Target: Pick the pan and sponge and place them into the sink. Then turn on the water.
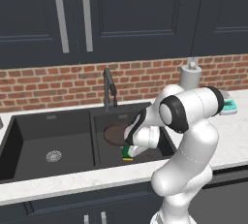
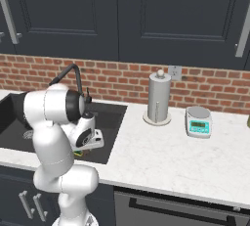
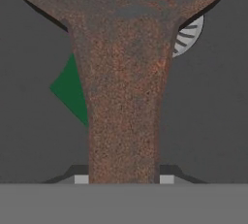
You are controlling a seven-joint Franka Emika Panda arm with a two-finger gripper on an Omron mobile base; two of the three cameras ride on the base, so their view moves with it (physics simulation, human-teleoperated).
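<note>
Dark cabinets and brick backed the counter (image 2: 161,156). We held the pan (image 1: 115,134) by its handle, gripper (image 3: 124,177) clenched on it, low in the sink's (image 1: 53,136) right basin; the sponge (image 1: 128,153) lay beneath, likely already delivered. No water ran from the faucet (image 1: 109,89).

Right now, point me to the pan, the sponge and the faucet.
pan (image 1: 115,134), left base view, on its round dark-brown body in the right basin.
sponge (image 1: 127,153), left base view, on its green top.
faucet (image 1: 109,86), left base view, on its neck.
</note>
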